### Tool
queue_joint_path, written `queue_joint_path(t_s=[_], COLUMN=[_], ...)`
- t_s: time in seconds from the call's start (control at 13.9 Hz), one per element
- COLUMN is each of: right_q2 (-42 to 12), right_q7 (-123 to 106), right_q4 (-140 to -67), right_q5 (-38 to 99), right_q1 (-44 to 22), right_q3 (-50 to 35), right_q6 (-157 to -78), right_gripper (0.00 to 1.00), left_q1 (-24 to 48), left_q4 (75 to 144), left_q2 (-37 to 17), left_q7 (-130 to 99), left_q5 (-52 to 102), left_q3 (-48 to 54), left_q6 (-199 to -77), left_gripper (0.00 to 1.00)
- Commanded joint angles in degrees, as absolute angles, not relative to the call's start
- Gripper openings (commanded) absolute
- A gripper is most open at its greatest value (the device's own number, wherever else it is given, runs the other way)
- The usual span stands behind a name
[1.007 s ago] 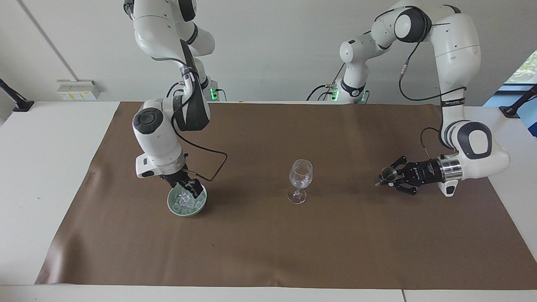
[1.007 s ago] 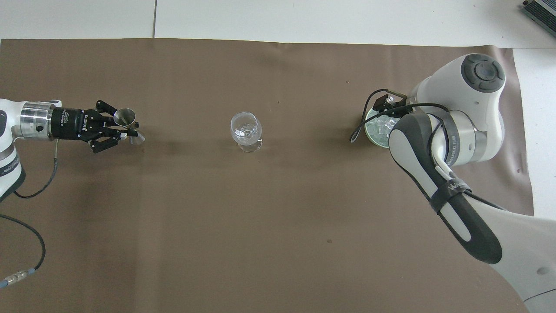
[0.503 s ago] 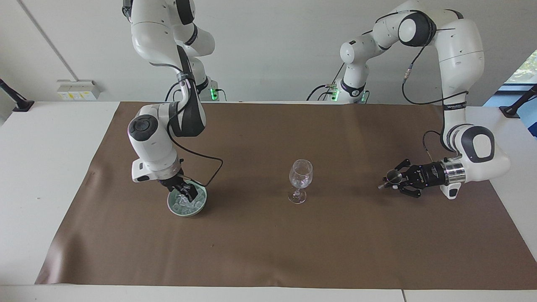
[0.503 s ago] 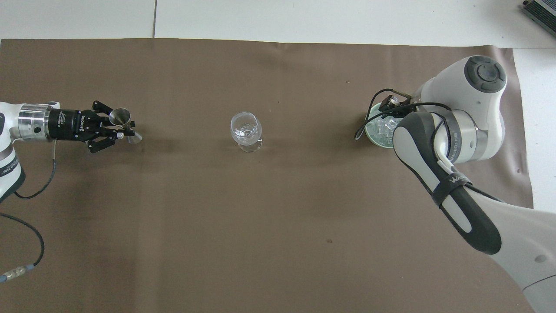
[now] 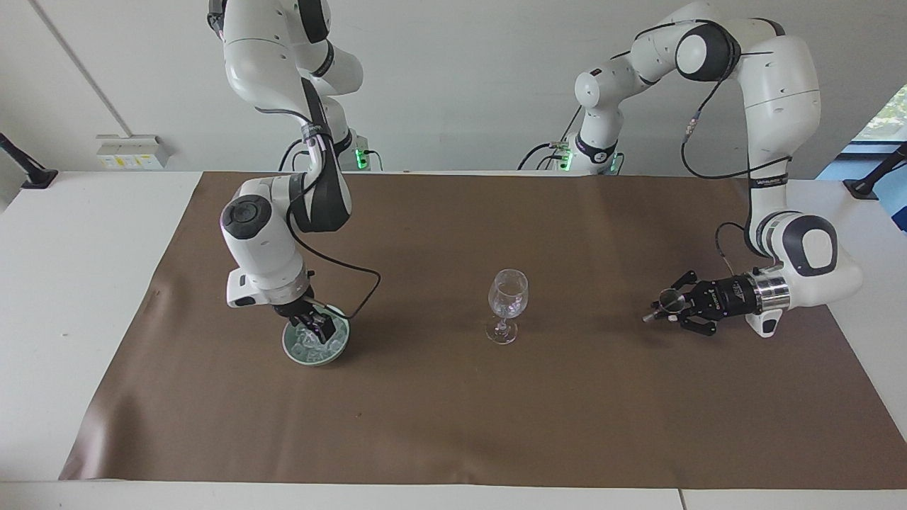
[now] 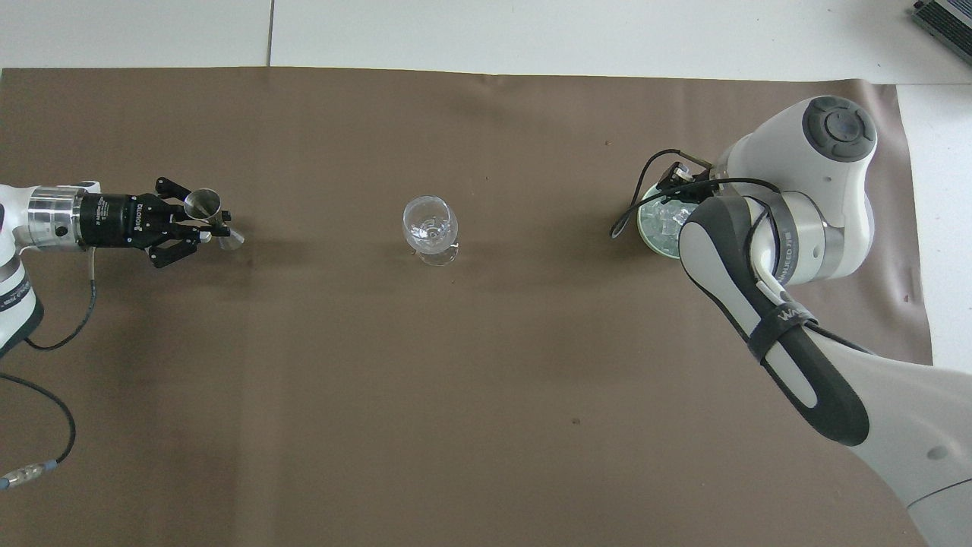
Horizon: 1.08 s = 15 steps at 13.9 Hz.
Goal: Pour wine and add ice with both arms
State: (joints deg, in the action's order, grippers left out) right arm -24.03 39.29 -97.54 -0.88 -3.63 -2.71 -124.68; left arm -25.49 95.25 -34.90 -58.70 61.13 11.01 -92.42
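A clear stemmed wine glass [image 5: 509, 294] [image 6: 430, 220] stands upright mid-mat. Toward the right arm's end sits a green bowl [image 5: 298, 355] [image 6: 645, 230] heaped with ice [image 5: 307, 344] [image 6: 663, 225]. My right gripper [image 5: 315, 327] reaches straight down into the bowl among the ice, and the arm's wrist hides most of it from above. Toward the left arm's end, my left gripper [image 5: 669, 307] [image 6: 205, 221] lies level just over the mat. It is shut on the waist of a small metal jigger [image 5: 668, 297] [image 6: 202, 203]. No wine is in view.
A brown mat [image 5: 453, 425] covers most of the white table [image 5: 85, 283]. The left arm's cable [image 6: 45, 334] trails over the mat near its wrist. A dark cable [image 5: 358, 283] loops from the right wrist down beside the bowl.
My left gripper has drawn the jigger slightly away from the glass and a little lower. My right gripper has shifted a little inside the bowl.
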Motion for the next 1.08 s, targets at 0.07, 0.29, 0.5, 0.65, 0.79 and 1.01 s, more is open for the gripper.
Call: queue_joint_path(t_s=[0.07,0.29,0.5,0.65,0.79,1.01], right_q2=[-24.5,-24.8,-25.0,-25.1,-25.1,-25.1], right_q7=[42.1,44.3,44.7,44.7,44.7,44.7], right_q4=[-97.1,-97.1,-97.2,-97.5,-97.6,-97.6], right_q5=[0.1,0.1,0.1,0.1,0.1,0.1], right_q1=[-3.5,-3.6,-3.5,-3.5,-3.5,-3.5], right_q3=[-2.8,-2.8,-2.8,-2.8,-2.8,-2.8], right_q6=[-125.8,-125.9,-126.0,-127.0,-127.0,-127.0], right_gripper=[0.75,0.74,0.74,0.72,0.72,0.67], left_q1=[-28.1,-28.6,-28.7,-28.8,-29.1,-29.6], left_q4=[94.4,94.6,95.5,96.1,96.2,96.7], left_q2=[-37.5,-37.5,-37.4,-37.4,-37.4,-37.6], left_q7=[-56.0,-54.5,-52.0,-51.2,-50.3,-48.6], left_q5=[62.3,62.3,61.9,61.9,61.7,60.8], left_q3=[12.0,12.4,12.3,12.3,12.2,12.2], left_q6=[-89.9,-89.7,-89.6,-89.6,-89.6,-89.5], left_gripper=[0.00,0.00,0.00,0.00,0.00,0.00])
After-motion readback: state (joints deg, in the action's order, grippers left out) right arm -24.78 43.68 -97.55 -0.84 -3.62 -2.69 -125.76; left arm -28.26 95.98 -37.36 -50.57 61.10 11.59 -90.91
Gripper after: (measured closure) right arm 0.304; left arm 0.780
